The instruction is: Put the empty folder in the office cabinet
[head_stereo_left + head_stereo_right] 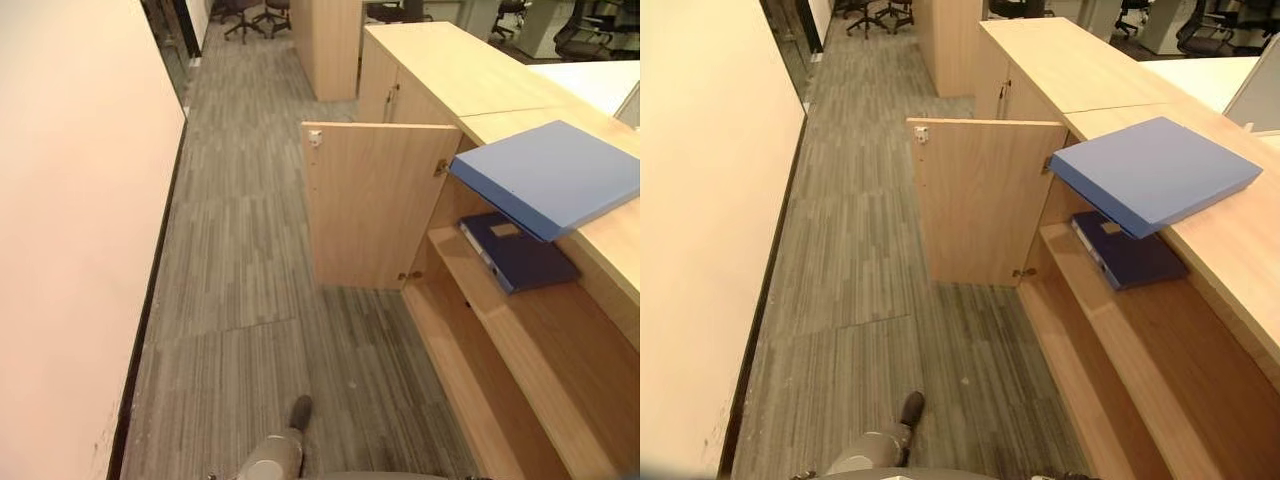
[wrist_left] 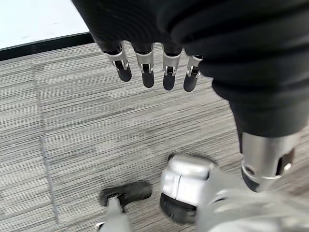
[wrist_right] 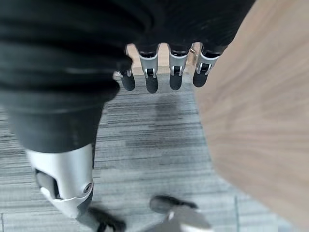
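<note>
A light blue folder (image 1: 555, 175) lies flat on top of the wooden office cabinet (image 1: 600, 255), its corner jutting out over the open compartment. Below it, a dark blue binder (image 1: 515, 250) lies on the upper shelf (image 1: 520, 320) inside. The cabinet door (image 1: 370, 205) stands swung out toward the aisle. My left hand (image 2: 154, 65) hangs over the grey carpet, fingers relaxed and holding nothing. My right hand (image 3: 164, 67) hangs beside the cabinet's wooden side (image 3: 260, 111), fingers also relaxed and empty.
Grey striped carpet (image 1: 240, 260) runs down the aisle between a pale wall (image 1: 70, 230) on the left and the cabinet row on the right. More closed cabinets (image 1: 400, 90) follow behind, and office chairs (image 1: 250, 15) stand at the far end.
</note>
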Available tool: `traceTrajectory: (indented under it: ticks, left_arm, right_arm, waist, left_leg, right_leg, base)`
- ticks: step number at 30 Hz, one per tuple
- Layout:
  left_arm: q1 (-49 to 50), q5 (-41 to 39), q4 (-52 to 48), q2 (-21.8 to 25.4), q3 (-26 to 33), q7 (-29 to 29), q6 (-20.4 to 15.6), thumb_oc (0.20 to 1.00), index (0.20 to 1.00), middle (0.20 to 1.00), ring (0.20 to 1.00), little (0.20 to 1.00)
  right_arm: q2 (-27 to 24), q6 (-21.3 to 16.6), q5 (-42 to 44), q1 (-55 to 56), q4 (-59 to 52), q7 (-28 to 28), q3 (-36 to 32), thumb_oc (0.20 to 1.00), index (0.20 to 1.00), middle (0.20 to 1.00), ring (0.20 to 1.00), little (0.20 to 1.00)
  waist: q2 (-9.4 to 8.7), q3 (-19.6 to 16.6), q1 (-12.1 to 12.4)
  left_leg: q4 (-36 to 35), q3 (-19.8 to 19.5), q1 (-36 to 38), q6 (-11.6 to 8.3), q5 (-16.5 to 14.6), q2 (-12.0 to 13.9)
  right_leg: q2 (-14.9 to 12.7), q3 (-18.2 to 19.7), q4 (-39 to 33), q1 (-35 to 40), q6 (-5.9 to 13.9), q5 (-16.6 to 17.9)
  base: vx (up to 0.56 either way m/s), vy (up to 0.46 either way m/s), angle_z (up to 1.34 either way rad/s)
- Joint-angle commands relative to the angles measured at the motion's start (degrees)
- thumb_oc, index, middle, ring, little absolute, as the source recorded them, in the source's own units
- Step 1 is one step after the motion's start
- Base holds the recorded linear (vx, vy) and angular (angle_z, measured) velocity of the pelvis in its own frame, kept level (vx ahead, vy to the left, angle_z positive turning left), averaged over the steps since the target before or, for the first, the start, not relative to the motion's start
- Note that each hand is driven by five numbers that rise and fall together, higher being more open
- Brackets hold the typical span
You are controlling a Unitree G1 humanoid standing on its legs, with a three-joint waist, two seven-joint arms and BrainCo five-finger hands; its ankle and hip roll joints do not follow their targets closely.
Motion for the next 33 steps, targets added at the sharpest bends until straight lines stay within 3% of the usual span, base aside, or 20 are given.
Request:
traceTrajectory:
  ticks: [1, 5, 6, 7, 8, 9, 10, 12, 13, 14, 15, 17, 20, 22, 23, 24, 25, 29, 33]
  left_arm:
    - [-1.1, -0.6, -0.2, 1.2, -0.6, 0.6, -0.9, 1.0, 1.0, 1.0, 1.0, 1.0]
    - [-1.5, -0.5, -0.5, 1.6, -0.6, 0.7, -0.9, 1.0, 1.0, 1.0, 1.0, 1.0]
    - [-1.6, 0.2, -0.5, 1.8, -0.8, 1.0, -0.8, 1.0, 1.0, 1.0, 1.0, 1.0]
    - [-1.6, 0.2, -0.5, 1.8, -0.8, 1.0, -0.8, 1.0, 1.0, 1.0, 1.0, 1.0]
    - [-1.9, 0.6, -0.7, 2.2, -1.0, 0.9, -0.7, 1.0, 1.0, 1.0, 1.0, 1.0]
    - [-1.9, 0.6, -0.7, 2.2, -1.0, 0.9, -0.7, 1.0, 1.0, 1.0, 1.0, 1.0]
    - [-2.1, 0.8, -0.9, 2.5, -1.2, 0.9, -0.6, 1.0, 1.0, 1.0, 1.0, 1.0]
    - [-2.4, 1.4, -1.4, 3.1, -1.6, 0.9, -0.4, 1.0, 1.0, 1.0, 1.0, 1.0]
    - [-2.4, 1.5, -1.6, 3.4, -1.6, 1.0, -0.3, 1.0, 1.0, 1.0, 1.0, 1.0]
    - [-2.0, 1.9, -1.5, 4.1, -1.2, 0.8, -0.2, 1.0, 1.0, 1.0, 1.0, 1.0]
    - [-2.0, 1.9, -1.5, 4.1, -1.2, 0.8, -0.2, 1.0, 1.0, 1.0, 1.0, 1.0]
    - [-1.9, 2.1, -1.6, 4.6, -1.2, 0.7, -0.2, 1.0, 1.0, 1.0, 1.0, 1.0]
    - [-2.9, 1.7, -1.8, 5.3, -1.0, 0.5, -0.1, 1.0, 1.0, 1.0, 1.0, 1.0]
    - [-3.8, 1.5, -2.0, 5.2, -1.3, 0.6, 0.2, 1.0, 1.0, 1.0, 1.0, 1.0]
    - [-3.8, 1.5, -2.0, 5.2, -1.3, 0.6, 0.2, 1.0, 1.0, 1.0, 1.0, 1.0]
    - [-4.3, 1.9, -2.3, 5.1, -1.4, 0.6, 0.3, 1.0, 1.0, 1.0, 1.0, 1.0]
    - [-4.4, 2.0, -2.6, 4.8, -1.5, 0.5, 0.3, 1.0, 1.0, 1.0, 1.0, 1.0]
    - [-4.7, 2.6, -3.1, 3.4, -2.6, -0.1, -0.1, 1.0, 1.0, 1.0, 1.0, 1.0]
    - [-5.4, 2.0, -3.9, 2.2, -3.6, -0.6, -0.4, 1.0, 1.0, 1.0, 1.0, 1.0]
  right_arm:
    - [-1.3, -0.2, -0.7, 2.8, -3.1, 0.0, -0.4, 1.0, 1.0, 1.0, 1.0, 1.0]
    - [-1.1, -0.1, 0.0, 2.3, -3.2, 0.0, -1.0, 1.0, 1.0, 1.0, 1.0, 1.0]
    - [-1.2, -0.1, 1.0, 1.8, -3.7, -0.1, -2.0, 1.0, 1.0, 1.0, 1.0, 1.0]
    - [-1.2, -0.1, 1.0, 1.8, -3.7, -0.1, -2.0, 1.0, 1.0, 1.0, 1.0, 1.0]
    - [-1.5, -0.3, 1.5, 1.3, -4.5, -0.3, -2.5, 1.0, 1.0, 1.0, 1.0, 1.0]
    - [-1.5, -0.3, 1.5, 1.3, -4.5, -0.3, -2.5, 1.0, 1.0, 1.0, 1.0, 1.0]
    - [-1.6, -0.4, 1.6, 1.0, -4.8, -0.4, -2.6, 1.0, 1.0, 1.0, 1.0, 1.0]
    - [-1.8, -0.5, 1.4, 0.0, -5.3, -0.6, -2.2, 1.0, 1.0, 1.0, 1.0, 1.0]
    - [-1.9, -0.5, 1.3, -0.3, -5.6, -0.6, -1.8, 1.0, 1.0, 1.0, 1.0, 1.0]
    - [-1.8, -0.8, 0.9, -0.5, -6.5, -0.7, -1.2, 1.0, 1.0, 1.0, 1.0, 1.0]
    - [-1.8, -0.8, 0.9, -0.5, -6.5, -0.7, -1.2, 1.0, 1.0, 1.0, 1.0, 1.0]
    - [-1.9, -1.0, 0.4, -0.9, -7.3, -0.8, -0.3, 1.0, 1.0, 1.0, 1.0, 1.0]
    - [-2.0, -1.1, -0.2, -3.1, -8.5, -1.1, 1.3, 1.0, 1.0, 1.0, 1.0, 1.0]
    - [-2.1, -1.0, -0.1, -4.4, -8.9, -1.4, 1.9, 1.0, 1.0, 1.0, 1.0, 1.0]
    - [-2.1, -1.0, -0.1, -4.4, -8.9, -1.4, 1.9, 1.0, 1.0, 1.0, 1.0, 1.0]
    - [-2.0, -0.9, 0.0, -4.8, -9.0, -1.6, 2.1, 1.0, 1.0, 1.0, 1.0, 1.0]
    - [-1.8, -0.8, 0.1, -4.7, -8.8, -1.7, 2.1, 1.0, 1.0, 1.0, 1.0, 1.0]
    - [-1.5, -0.8, 0.7, -2.6, -7.3, -2.1, 2.0, 1.0, 1.0, 1.0, 1.0, 1.0]
    - [-1.3, -0.9, 2.3, -1.2, -6.5, -2.3, 1.0, 1.0, 1.0, 1.0, 1.0, 1.0]
  waist:
    - [1.99, -2.5, -0.9]
    - [1.68, -3.5, -0.9]
    - [2.05, -4.0, -1.5]
    - [2.04, -4.0, -1.5]
    - [2.68, -3.9, -2.0]
    - [2.67, -3.9, -2.0]
    - [3.04, -3.5, -2.3]
    - [4.33, -2.5, -2.6]
    - [5.01, -2.2, -2.6]
    - [5.49, -1.8, -2.3]
    - [5.57, -1.9, -2.3]
    - [5.07, -2.2, -2.3]
    - [5.83, -0.3, -2.9]
    - [5.88, 1.3, -3.6]
    - [5.88, 1.3, -3.6]
    - [5.0, 1.7, -3.7]
    - [4.78, 1.9, -3.8]
    - [2.88, 0.7, -4.4]
    - [1.39, 0.7, -5.5]
  left_leg:
    - [3.0, 0.8, -1.7, -3.08, -1.2, 4.9]
    - [5.0, 3.5, -1.5, -1.11, -4.3, 3.6]
    - [5.3, 5.9, 0.0, 0.78, -6.7, 2.2]
    - [5.3, 5.9, 0.0, 0.78, -6.8, 2.2]
    - [4.9, 6.9, 1.5, 1.99, -8.1, 1.5]
    - [4.9, 7.0, 1.5, 1.99, -8.1, 1.5]
    - [4.6, 7.6, 2.5, 2.55, -8.7, 1.2]
    - [3.4, 9.1, 4.8, 3.66, -9.5, 1.4]
    - [2.7, 9.8, 5.7, 3.92, -9.5, 1.7]
    - [0.3, 12.1, 8.7, 3.92, -10.0, 1.8]
    - [0.3, 12.0, 8.6, 3.91, -10.0, 1.9]
    - [-2.3, 14.1, 10.6, 3.2, -10.7, 1.5]
    - [-4.7, 17.7, 12.7, 2.07, -10.9, 3.2]
    - [-5.2, 20.1, 14.8, 1.64, -11.6, 4.0]
    - [-5.2, 20.1, 14.8, 1.64, -11.6, 4.0]
    - [-5.2, 22.0, 16.0, 1.4, -12.6, 4.0]
    - [-5.1, 22.7, 16.7, 1.22, -13.0, 4.4]
    - [-2.6, 24.5, 18.0, 0.89, -16.0, 4.7]
    - [8.2, 26.5, 15.5, -0.34, -20.5, 7.5]
  right_leg:
    - [-8.9, 5.2, 5.3, -1.5, 5.1, 2.2]
    - [-11.9, 6.8, 8.3, -3.5, 7.1, 5.9]
    - [-14.1, 8.2, 11.9, -6.0, 9.29, 10.8]
    - [-14.1, 8.2, 12.0, -6.1, 9.3, 10.8]
    - [-15.3, 8.7, 16.6, -8.6, 10.2, 14.3]
    - [-15.3, 8.8, 16.6, -8.7, 10.2, 14.2]
    - [-15.8, 8.5, 19.8, -10.2, 10.25, 16.3]
    - [-17.6, 5.0, 25.6, -13.2, 8.62, 18.9]
    - [-18.5, 2.2, 27.3, -14.4, 7.99, 18.6]
    - [-21.2, -6.2, 27.6, -14.6, 6.96, 16.3]
    - [-21.1, -6.3, 27.5, -14.6, 6.93, 16.4]
    - [-21.5, -12.2, 24.3, -14.3, 7.84, 14.0]
    - [-19.3, -19.2, 23.5, -21.6, 8.45, 9.4]
    - [-18.4, -24.8, 21.3, -25.1, 8.87, 10.1]
    - [-18.4, -24.8, 21.3, -25.1, 8.87, 10.1]
    - [-18.2, -29.9, 16.4, -25.3, 9.17, 10.8]
    - [-17.8, -31.2, 14.0, -24.3, 8.86, 11.1]
    - [-14.4, -28.2, 5.3, -19.7, 7.51, 11.0]
    - [-12.9, -26.0, 3.4, -17.3, 6.48, 10.4]
  base:
    - [0.42, 0.311, -0.37]
    - [0.26, 0.225, -0.61]
    - [0.25, 0.266, -0.41]
    - [0.39, 0.43, -0.79]
    - [0.15, 0.165, -0.67]
    - [0.2, 0.25, -0.53]
    - [0.12, 0.183, -0.1]
    - [0.16, 0.262, -0.05]
    - [0.22, 0.326, -0.33]
    - [0.17, 0.239, -0.39]
    - [0.2, 0.212, -0.63]
    - [0.14, 0.065, -0.98]
    - [0.07, 0.039, -1.18]
    - [0.07, 0.009, -0.92]
    - [0.11, -0.046, -0.53]
    - [0.11, -0.088, -0.25]
    - [0.16, -0.136, -0.28]
    - [0.14, -0.158, -0.42]
    - [0.13, -0.156, -0.32]
